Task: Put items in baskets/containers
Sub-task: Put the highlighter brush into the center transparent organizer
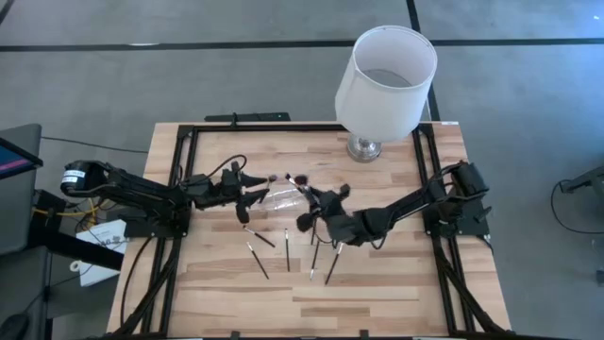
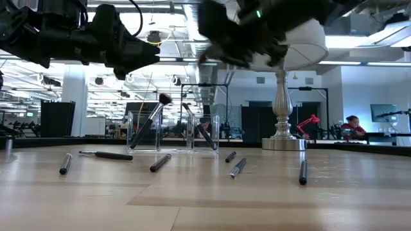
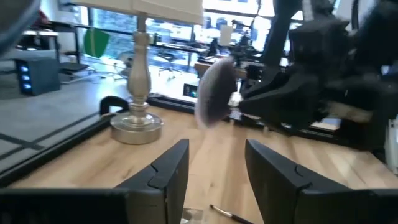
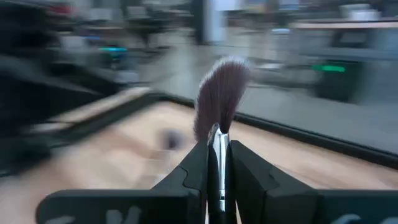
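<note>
Item, fluffy brush (image 4: 219, 99): we are carrying it clamped in the right tool (image 4: 217, 163) above the tabletop (image 1: 377, 283), near the clear cup (image 1: 283, 199); judging best to lower it handle-first, upright, while the left tool (image 3: 214, 171) is waiting open beside.

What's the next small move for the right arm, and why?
Probably carry the fluffy brush over the clear cup and lower it in, head up. The right pincer is shut on its silver ferrule, raised off the table, and the cup sits just beside it. The left pincer hovers open near the cup. Several brushes lie loose on the table.
</note>
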